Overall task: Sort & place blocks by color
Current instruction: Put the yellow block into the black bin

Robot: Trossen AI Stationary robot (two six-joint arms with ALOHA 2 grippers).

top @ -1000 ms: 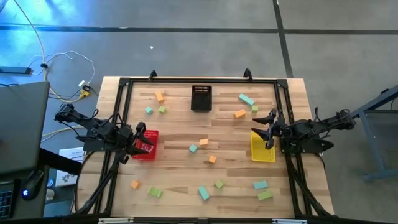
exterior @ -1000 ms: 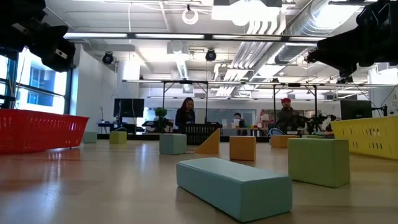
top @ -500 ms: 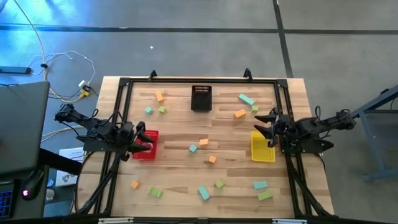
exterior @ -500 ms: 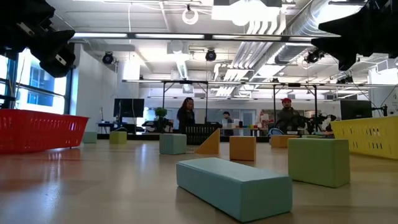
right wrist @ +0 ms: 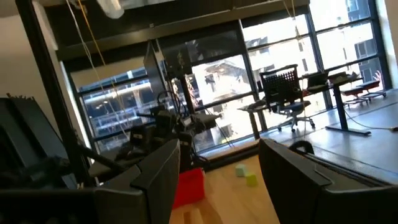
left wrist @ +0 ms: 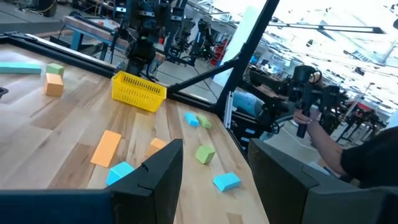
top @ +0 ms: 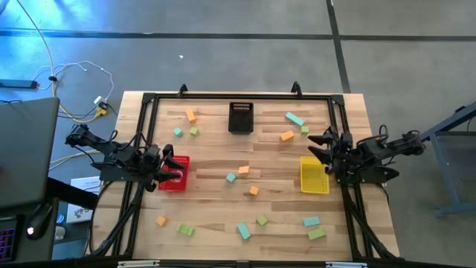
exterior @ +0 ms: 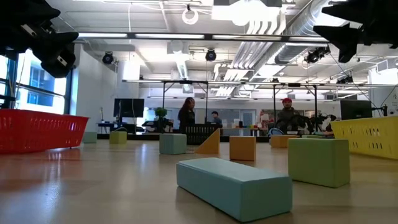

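Overhead, the pale wooden table [top: 223, 171] carries three mesh baskets: a red mesh basket [top: 175, 177] at the left, a yellow mesh basket [top: 313, 179] at the right and a black mesh basket [top: 240, 117] at the far middle. The left gripper [top: 168, 173] hangs over the red basket's near-left edge; its two dark fingers [left wrist: 158, 171] stand apart with nothing between them. The right gripper [top: 321, 147] sits just beyond the yellow basket's far right corner, raised off the table, fingers [right wrist: 161, 171] likewise spread and empty.

Small blocks lie scattered and unsorted on the wood. An orange cube [top: 191, 116], a teal cube [top: 178, 132] and a light green cube [top: 194, 131] sit left of the black basket. A teal bar [top: 294, 118], an orange bar [top: 287, 136] and a small green cube [top: 305, 129] lie to its right. An orange block [top: 244, 170], a teal block [top: 231, 178] and another orange cube [top: 254, 190] lie between the red and yellow baskets. Along the near edge lie further orange, green and teal pieces, among them a long teal bar [exterior: 233, 186]. No blocks can be seen in either basket from above.
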